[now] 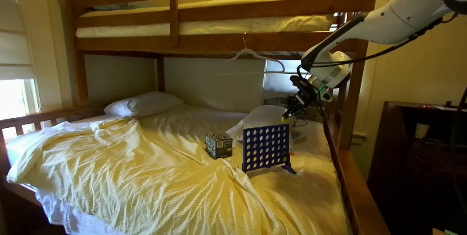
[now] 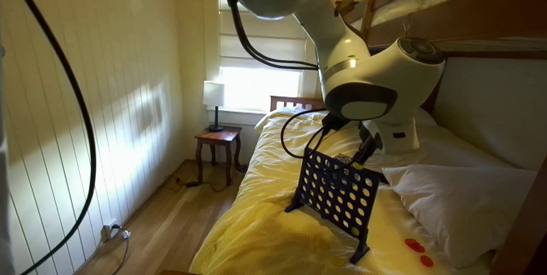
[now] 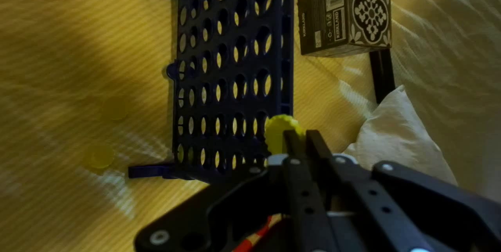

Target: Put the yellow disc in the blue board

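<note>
The blue board stands upright on the bed, seen in both exterior views; the wrist view looks down its holed face. A bright yellow disc is pinched in my gripper, its fingers nearly together and partly covering it. In an exterior view, disc and gripper hang right at the board's top corner nearest the arm. From another angle the yellow disc overlaps the top edge. Whether its rim has entered a slot, I cannot tell. Something yellow fills a bottom corner hole of the board.
Two more yellow discs lie on the sheet beside the board. Red discs rest near a white pillow. A dark patterned box sits behind the board. The upper bunk rail with a hanger runs overhead.
</note>
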